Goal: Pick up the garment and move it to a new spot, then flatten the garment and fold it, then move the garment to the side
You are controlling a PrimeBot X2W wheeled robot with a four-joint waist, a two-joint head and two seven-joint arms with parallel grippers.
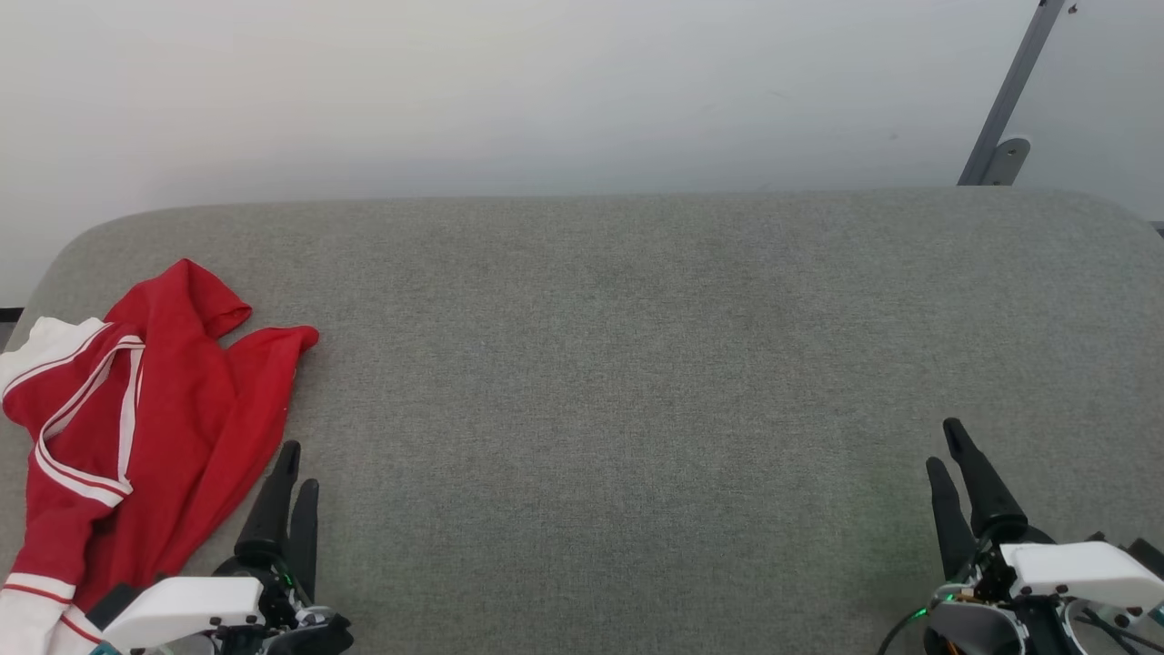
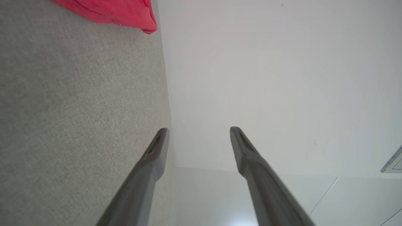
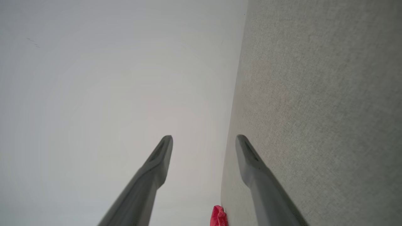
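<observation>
Left hand just beside crumpled garment, long axis near-to-far.

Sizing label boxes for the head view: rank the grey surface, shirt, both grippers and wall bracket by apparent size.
1. Grey surface
2. Shirt, partly cut off at the picture's edge
3. Left gripper and right gripper: look alike, unranked; both are nearest the camera
4. Wall bracket

Grey fabric surface before a white wall, metal bracket upper right
</observation>
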